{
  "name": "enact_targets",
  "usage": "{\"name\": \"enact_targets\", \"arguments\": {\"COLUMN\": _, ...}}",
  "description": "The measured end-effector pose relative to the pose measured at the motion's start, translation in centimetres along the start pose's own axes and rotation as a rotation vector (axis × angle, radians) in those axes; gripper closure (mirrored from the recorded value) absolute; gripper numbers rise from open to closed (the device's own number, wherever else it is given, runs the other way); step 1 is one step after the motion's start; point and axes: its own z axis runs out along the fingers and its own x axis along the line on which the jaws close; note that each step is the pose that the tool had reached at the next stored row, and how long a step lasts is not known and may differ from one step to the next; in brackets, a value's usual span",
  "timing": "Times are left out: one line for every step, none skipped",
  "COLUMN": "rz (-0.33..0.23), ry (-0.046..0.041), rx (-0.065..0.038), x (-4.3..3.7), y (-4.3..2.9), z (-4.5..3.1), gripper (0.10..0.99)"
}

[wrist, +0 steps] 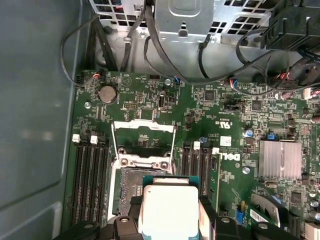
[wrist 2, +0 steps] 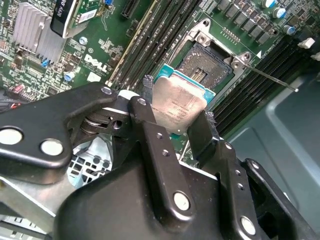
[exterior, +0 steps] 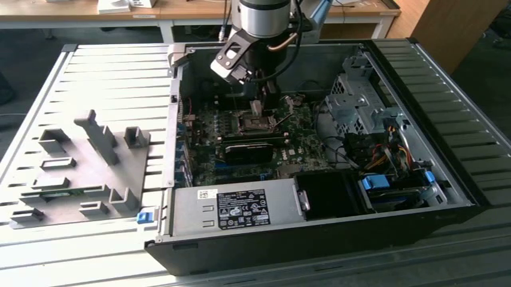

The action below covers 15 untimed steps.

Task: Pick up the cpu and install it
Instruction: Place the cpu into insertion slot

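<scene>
We see the gripper (wrist 2: 177,105) clamped on the cpu (wrist 2: 182,95). One finger (wrist 2: 148,90) presses each of two opposite edges, and the silvery top faces the camera in both wrist views. The cpu (wrist: 167,210) hangs over the near edge of the socket (wrist: 135,182), apart from it. The socket lies open with its contacts exposed and its load plate (wrist: 145,127) swung up. In the second wrist view the thin lever (wrist 2: 272,78) stands out sideways from the socket (wrist 2: 207,62).

In the exterior view the arm (exterior: 264,18) reaches down into the open case (exterior: 447,119), and the gripper (exterior: 255,109) sits just at the socket's (exterior: 257,124) 12 o'clock. From the socket, the power supply (exterior: 231,209) lies at 6 o'clock, the drive cage (exterior: 355,98) at 2 o'clock, and the grey fixture tray (exterior: 80,167) well off at 9 o'clock, outside the case. Memory slots (wrist: 90,175) flank the socket on both sides in the first wrist view, and a coin cell (wrist: 107,93) and a heatsink (wrist: 280,160) also sit on the board (wrist: 230,120).
</scene>
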Motion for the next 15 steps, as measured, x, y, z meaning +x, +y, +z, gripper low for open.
{"name": "enact_targets", "arguments": {"rz": 0.0, "ry": -0.0002, "rx": 0.0, "x": 0.04, "y": -0.01, "z": 0.07, "gripper": 0.557}}
{"name": "enact_targets", "arguments": {"rz": 0.0, "ry": -0.0003, "rx": 0.0, "x": 0.11, "y": -0.01, "z": 0.16, "gripper": 0.557}}
{"name": "enact_targets", "arguments": {"rz": 0.001, "ry": -0.0001, "rx": 0.0, "x": 0.18, "y": -0.02, "z": 0.27, "gripper": 0.557}}
{"name": "enact_targets", "arguments": {"rz": 0.001, "ry": -0.0002, "rx": 0.0, "x": 0.24, "y": -0.02, "z": 0.39, "gripper": 0.557}}
{"name": "enact_targets", "arguments": {"rz": 0.002, "ry": -0.0003, "rx": 0.0, "x": 0.32, "y": -0.03, "z": 0.52, "gripper": 0.557}}
{"name": "enact_targets", "arguments": {"rz": 0.002, "ry": -0.0003, "rx": 0.0, "x": 0.39, "y": -0.03, "z": 0.66, "gripper": 0.557}}
{"name": "enact_targets", "arguments": {"rz": 0.002, "ry": -0.0003, "rx": 0.0, "x": 0.44, "y": -0.04, "z": 0.78, "gripper": 0.557}}
{"name": "enact_targets", "arguments": {"rz": 0.002, "ry": -0.0001, "rx": 0.0, "x": 0.46, "y": -0.04, "z": 0.9, "gripper": 0.557}}
{"name": "enact_targets", "arguments": {"rz": 0.003, "ry": -0.0002, "rx": 0.0, "x": 0.47, "y": -0.05, "z": 0.98, "gripper": 0.557}}
{"name": "enact_targets", "arguments": {"rz": 0.003, "ry": -0.0002, "rx": 0.0, "x": 0.47, "y": -0.05, "z": 1.04, "gripper": 0.557}}
{"name": "enact_targets", "arguments": {"rz": 0.003, "ry": -0.0003, "rx": 0.0, "x": 0.47, "y": -0.06, "z": 1.09, "gripper": 0.557}}
{"name": "enact_targets", "arguments": {"rz": 0.003, "ry": -0.0003, "rx": 0.0, "x": 0.47, "y": -0.07, "z": 1.14, "gripper": 0.557}}
{"name": "enact_targets", "arguments": {"rz": 0.003, "ry": -0.0003, "rx": 0.0, "x": 0.48, "y": -0.07, "z": 1.19, "gripper": 0.557}}
{"name": "enact_targets", "arguments": {"rz": 0.003, "ry": -0.0004, "rx": 0.0, "x": 0.47, "y": -0.07, "z": 1.24, "gripper": 0.557}}
{"name": "enact_targets", "arguments": {"rz": 0.003, "ry": -0.0003, "rx": 0.0, "x": 0.47, "y": -0.08, "z": 1.28, "gripper": 0.557}}
